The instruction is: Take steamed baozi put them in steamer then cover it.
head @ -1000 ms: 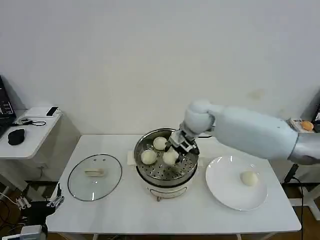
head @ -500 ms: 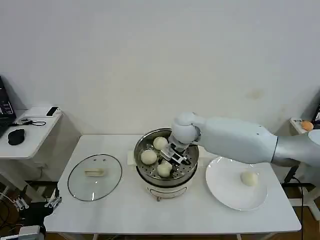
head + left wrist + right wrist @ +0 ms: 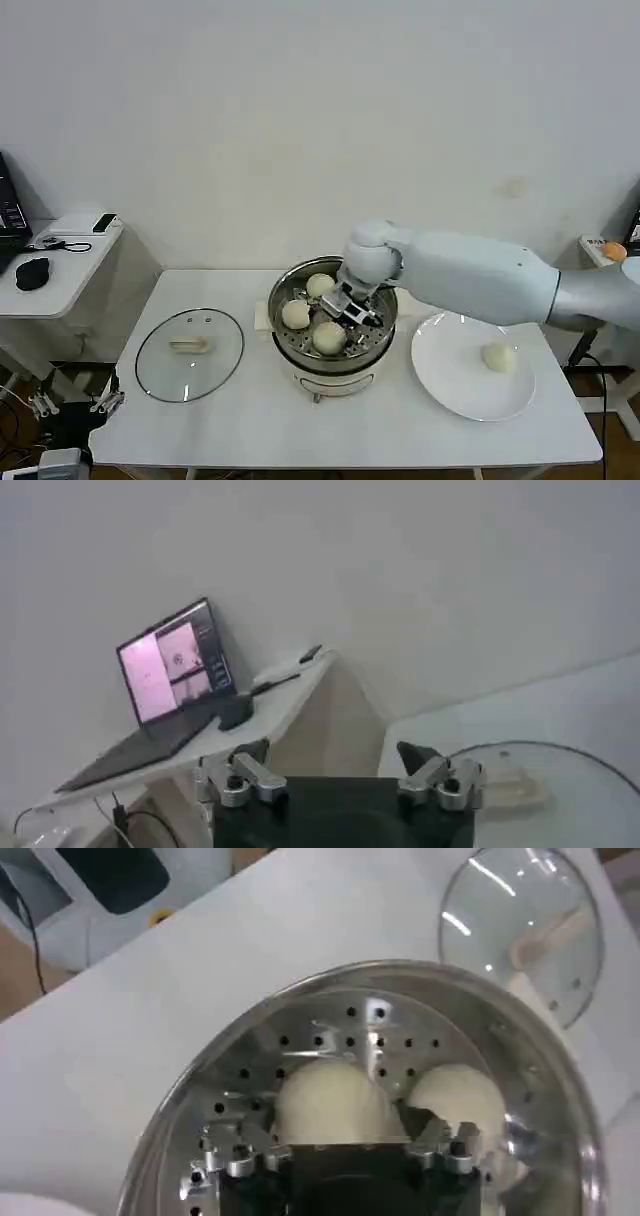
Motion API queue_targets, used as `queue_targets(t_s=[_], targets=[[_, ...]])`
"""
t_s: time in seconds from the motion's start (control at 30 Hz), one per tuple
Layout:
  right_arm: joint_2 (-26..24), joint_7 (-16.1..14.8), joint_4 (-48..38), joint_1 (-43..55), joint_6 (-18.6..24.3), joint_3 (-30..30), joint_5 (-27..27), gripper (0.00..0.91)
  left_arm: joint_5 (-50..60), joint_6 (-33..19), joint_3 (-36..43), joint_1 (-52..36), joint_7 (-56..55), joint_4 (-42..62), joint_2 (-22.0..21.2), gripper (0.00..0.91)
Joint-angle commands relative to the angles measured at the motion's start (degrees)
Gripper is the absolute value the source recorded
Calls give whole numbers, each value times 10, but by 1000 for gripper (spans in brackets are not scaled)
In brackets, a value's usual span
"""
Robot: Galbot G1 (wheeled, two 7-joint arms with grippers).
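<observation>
Room: plain white wall behind a white rectangular tabletop (image 3: 240,420); a higher side desk with a laptop (image 3: 170,670) stands off to the robot's left.
Right arm: large white arm reaching across from the right, its right gripper (image 3: 352,308) inside the steamer just above the buns, fingers spread with nothing between them; the nearest bun sits free on the floor beside them.
Steamer: round shiny stainless-steel basket with a perforated floor (image 3: 375,340) on a white pot base, mid-tabletop.
Plate: flat round white plate (image 3: 450,385) to the right of the steamer.
Cover: round clear glass lid with metal rim and cream handle (image 3: 189,352), lying flat on the tabletop left of the steamer, well apart from it.
Left gripper: parked high, off the tabletop's left edge (image 3: 340,780), fingers spread, empty.
Steamed baozi: small round smooth cream-white buns (image 3: 328,337).
Step in hand: likely backing out after setting a bun down. Lift straight up first, so the fingers clear the buns and the rim without nudging anything, then swing toward the plate.
Counts: four baozi, three in the steamer and one on the plate (image 3: 497,356); one steamer; one cover; one plate.
</observation>
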Motion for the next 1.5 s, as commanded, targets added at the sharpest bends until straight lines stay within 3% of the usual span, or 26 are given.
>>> queue_targets(t_s=[0.03, 0.23, 0.4, 0.67, 0.87, 0.93, 1.17, 1.5], targets=[[-39, 11, 3, 26, -8, 24, 20, 907, -1, 0, 3, -3, 0, 0, 3, 907], [-94, 18, -11, 55, -33, 65, 34, 907, -1, 1, 11, -7, 1, 1, 12, 907], [-161, 16, 1, 67, -51, 49, 37, 907, -1, 3, 26, -9, 2, -1, 23, 907], [-347, 13, 24, 20, -52, 67, 8, 907, -1, 6, 50, -20, 4, 0, 37, 907], [-430, 14, 29, -119, -41, 174, -33, 907, -1, 9, 72, -30, 4, 1, 49, 907], [-467, 14, 36, -224, -36, 264, -43, 907, -1, 10, 75, -32, 5, 4, 53, 907], [-470, 19, 17, -278, -36, 284, -73, 907, -8, 14, 72, -31, 7, 1, 66, 907], [-375, 31, -103, -369, -21, 361, -116, 907, -6, 13, 62, -28, 8, 8, 59, 907]])
